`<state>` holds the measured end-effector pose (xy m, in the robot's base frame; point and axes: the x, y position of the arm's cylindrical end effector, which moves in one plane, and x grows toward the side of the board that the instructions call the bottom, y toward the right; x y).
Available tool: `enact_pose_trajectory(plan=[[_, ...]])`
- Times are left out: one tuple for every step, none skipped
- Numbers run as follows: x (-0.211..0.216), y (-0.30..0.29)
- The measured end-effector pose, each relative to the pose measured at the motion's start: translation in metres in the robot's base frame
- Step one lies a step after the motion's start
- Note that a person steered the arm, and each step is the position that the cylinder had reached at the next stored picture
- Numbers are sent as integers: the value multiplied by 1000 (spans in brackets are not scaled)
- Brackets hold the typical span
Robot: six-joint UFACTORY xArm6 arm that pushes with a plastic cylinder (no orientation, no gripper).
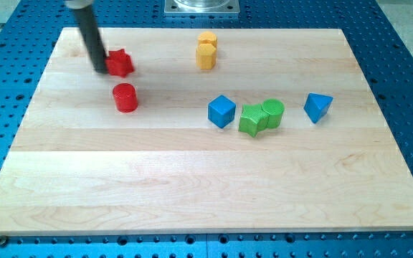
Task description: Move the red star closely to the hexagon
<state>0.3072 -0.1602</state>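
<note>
Your rod comes down from the far left of the view; my tip [100, 71] sits at the left edge of the red star [120, 63], touching it or very nearly so (the dark rod hides the exact contact line). There is no gripper on this arm, only the straight rod, so nothing is open, shut or held.

Red star: far left part of the table [192, 186], just right of the tip.

Red cylinder [125, 97]: near side of the star, slightly to its right, apart from it and from the tip.

Two yellow blocks stand at the far middle, touching each other. The nearer yellow block [205, 56] looks like the hexagon, though you cannot be sure of its outline at this size; the farther yellow block [207, 39] sits right behind it, shape unclear. Both lie well to the right of the star, with bare wood between.

Right of centre you have a loose row:
- blue cube [221, 111], leftmost
- green star-like block [251, 120], just right of the cube
- green cylinder [272, 112], touching that green block on its right
- blue triangular block [317, 107], rightmost, apart from the greens

The table rests on a blue perforated base [20, 43]. A grey metal mount [201, 6] shows at the far middle edge.
</note>
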Motion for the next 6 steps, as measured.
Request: enact_pose_trajectory(plan=[[-1,62],[13,30],[22,45],[22,75],[14,115],[24,97]])
